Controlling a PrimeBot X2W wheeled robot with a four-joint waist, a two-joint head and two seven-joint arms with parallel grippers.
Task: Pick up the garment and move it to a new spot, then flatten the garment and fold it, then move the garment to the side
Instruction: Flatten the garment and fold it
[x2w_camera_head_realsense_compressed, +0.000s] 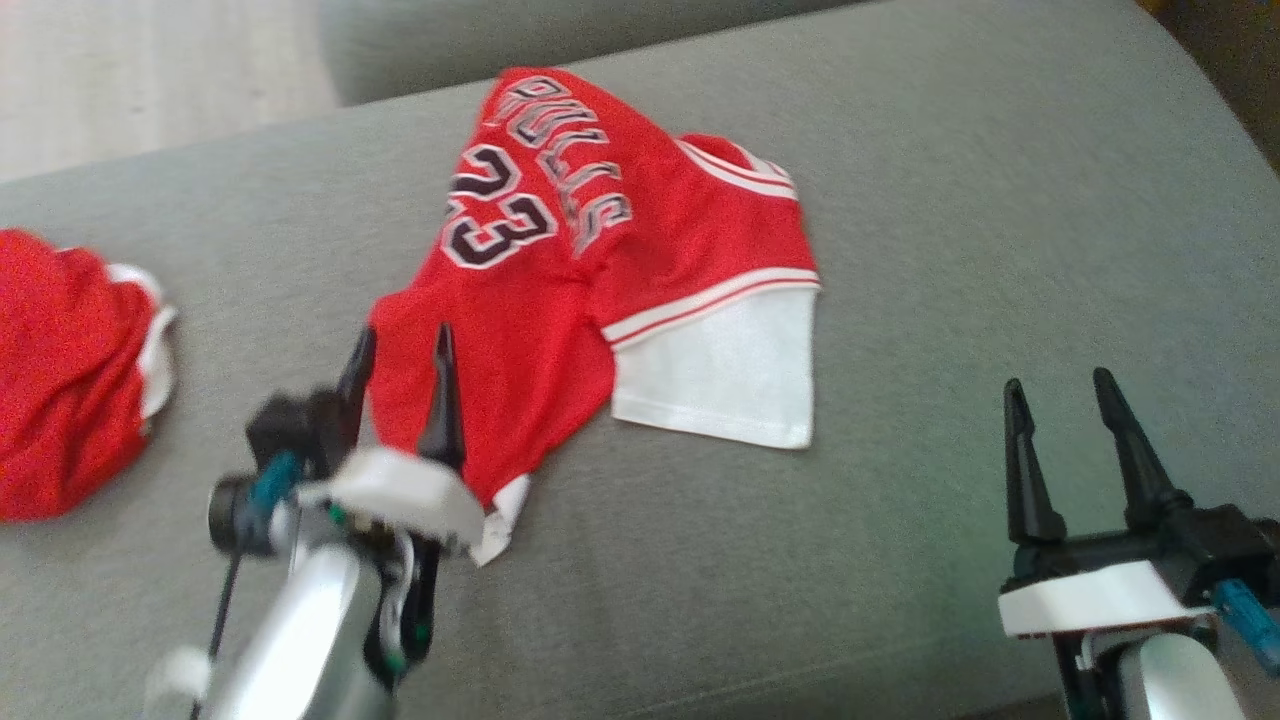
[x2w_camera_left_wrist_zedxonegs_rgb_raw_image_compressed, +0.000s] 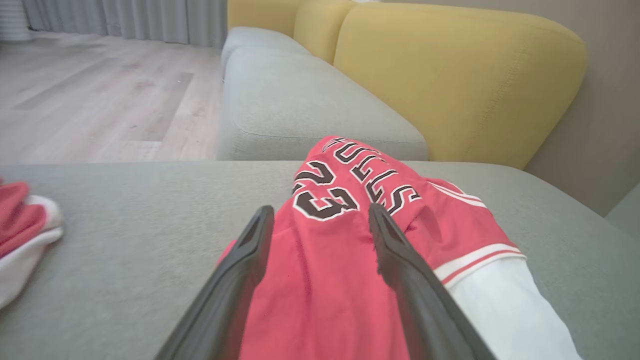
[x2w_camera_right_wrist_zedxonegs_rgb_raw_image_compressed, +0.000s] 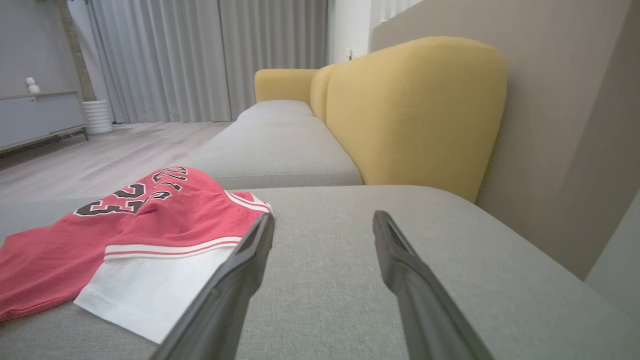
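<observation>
The garment (x2w_camera_head_realsense_compressed: 560, 300) is a red jersey with "23" and black lettering, white trim and a white sleeve. It lies crumpled on the grey sofa seat (x2w_camera_head_realsense_compressed: 950, 200). My left gripper (x2w_camera_head_realsense_compressed: 404, 335) stands open over the jersey's near left corner, and nothing is pinched between its fingers. In the left wrist view the red cloth (x2w_camera_left_wrist_zedxonegs_rgb_raw_image_compressed: 340, 270) lies between and beyond the spread fingers of that gripper (x2w_camera_left_wrist_zedxonegs_rgb_raw_image_compressed: 320, 210). My right gripper (x2w_camera_head_realsense_compressed: 1058, 382) is open above bare cushion, to the right of the white sleeve (x2w_camera_right_wrist_zedxonegs_rgb_raw_image_compressed: 150, 280). The right wrist view has its fingertips (x2w_camera_right_wrist_zedxonegs_rgb_raw_image_compressed: 324, 216) apart from the cloth.
A second red and white garment (x2w_camera_head_realsense_compressed: 70, 370) lies bunched at the seat's left edge. Yellow backrests (x2w_camera_right_wrist_zedxonegs_rgb_raw_image_compressed: 415, 110) rise on the far right of the sofa. Another grey cushion (x2w_camera_left_wrist_zedxonegs_rgb_raw_image_compressed: 300, 105) continues beyond, and wooden floor (x2w_camera_left_wrist_zedxonegs_rgb_raw_image_compressed: 90, 90) lies off to the left.
</observation>
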